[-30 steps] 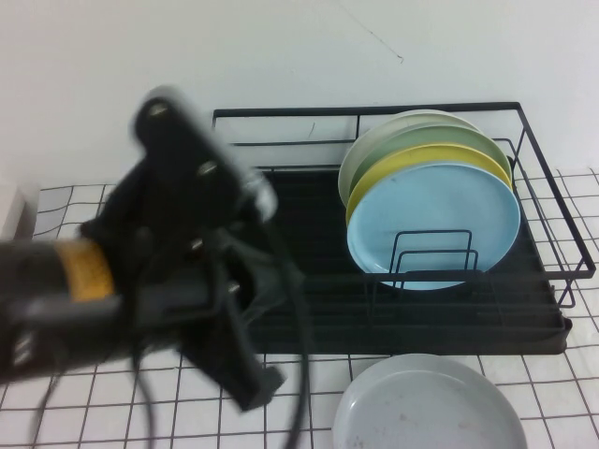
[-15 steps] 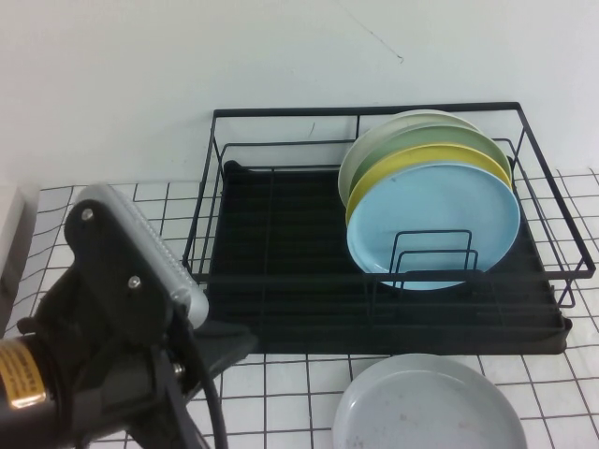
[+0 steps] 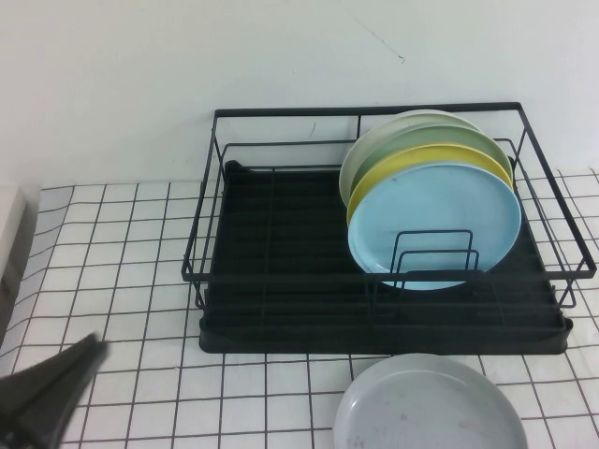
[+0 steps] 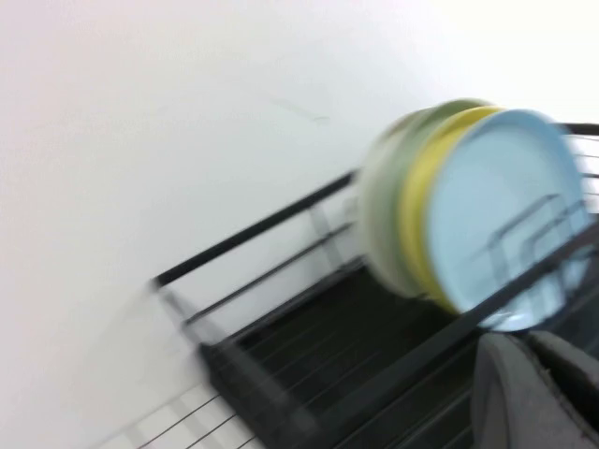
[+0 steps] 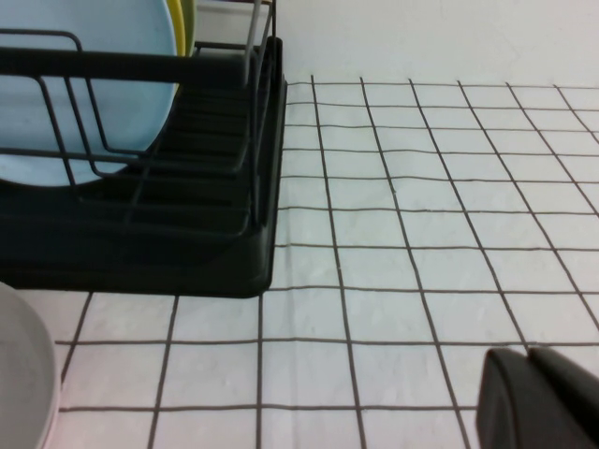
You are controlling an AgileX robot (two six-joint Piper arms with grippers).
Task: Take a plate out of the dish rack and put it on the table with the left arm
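The pale grey-white plate (image 3: 430, 408) with faint specks lies flat on the table (image 3: 122, 243) just in front of the dish rack (image 3: 281, 281); its edge shows in the right wrist view (image 5: 19, 374). My left gripper (image 3: 56, 388) is raised at the front left, well away from the plate; only its dark tip shows in the high view. In the left wrist view the left gripper (image 4: 529, 341) is shut and empty, facing the rack (image 4: 309, 374). My right gripper (image 5: 535, 357) is shut and empty above bare table to the right of the rack (image 5: 187, 187).
Several plates stand upright at the rack's right end: a light blue plate (image 3: 435, 220) in front, then yellow (image 3: 412, 164), green and a pale one behind. The rack's left half holds nothing. A pale object (image 3: 7, 234) sits at the table's far left edge.
My left arm has drawn back down and to the left, from in front of the rack to the frame's bottom left corner. The plates and the rack have not moved.
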